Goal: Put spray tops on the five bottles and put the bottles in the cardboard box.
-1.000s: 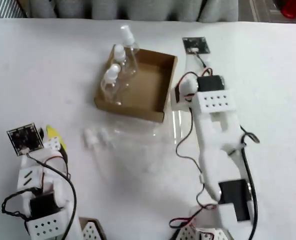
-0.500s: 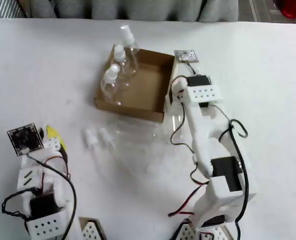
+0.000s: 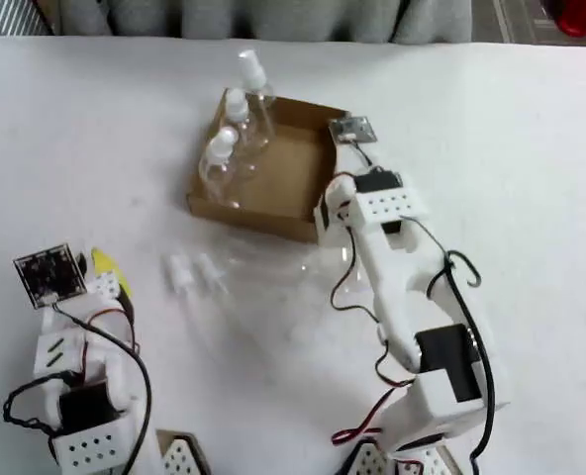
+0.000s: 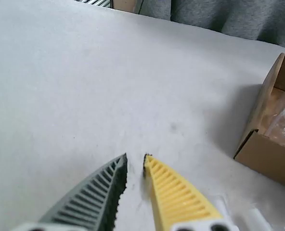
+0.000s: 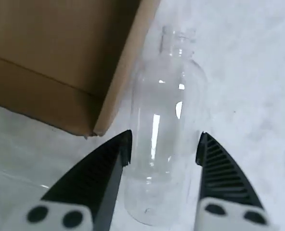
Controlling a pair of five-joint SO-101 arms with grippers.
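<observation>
1. The right end effector has swung in along the box's side and now straddles a capless bottle lying on the table just beside the box corner, fingers apart (nothing gripped yet)
2. That likely sets up a grasp for capping
3. The left end effector hovers over the table elsewhere, fingers nearly together, empty

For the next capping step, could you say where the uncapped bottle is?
Right wrist view: the uncapped bottle lies beside a corner of the cardboard box, within the open right gripper.
</observation>
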